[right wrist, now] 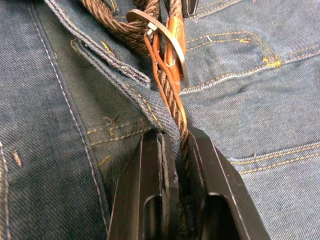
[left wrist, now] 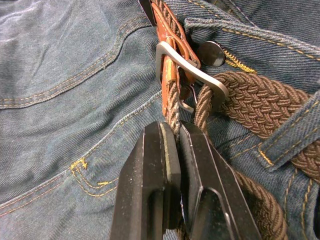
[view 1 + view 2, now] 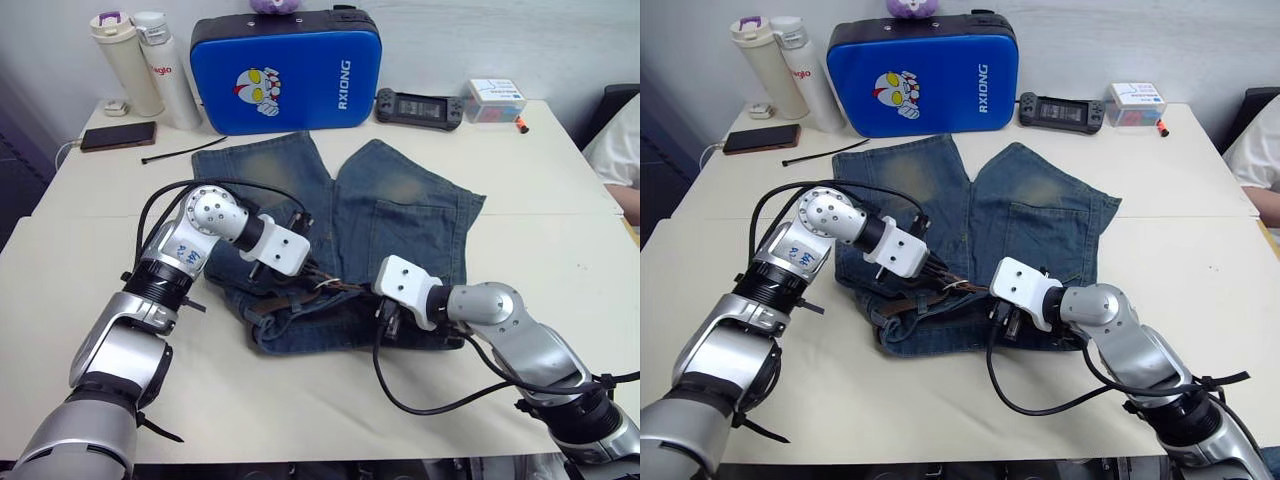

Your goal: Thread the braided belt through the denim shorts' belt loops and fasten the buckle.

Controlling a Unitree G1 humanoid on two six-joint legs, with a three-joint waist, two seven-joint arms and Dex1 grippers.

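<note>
Two arms are brought together over the waistband near the middle of the table point(image 3: 560, 190), so that the fastening can be worked from both sides at once. The denim shorts point(image 3: 400, 210) are spread flat at the table's centre, legs pointing toward 12 o'clock, which keeps the waistband within reach. The braided belt point(image 2: 260, 102) is laid along that waistband and is passed under a belt loop point(image 2: 292, 135), so the threading seems largely done. The left gripper point(image 2: 176, 150) is closed on a strand of the belt just below the buckle point(image 2: 192, 72), probably to hold the belt taut. The right gripper point(image 1: 175, 150) is closed on the belt together with a fold of denim at the waistband edge, likely to steady it while the strap is drawn through the frame. Whether the prong is seated cannot be told.
</note>
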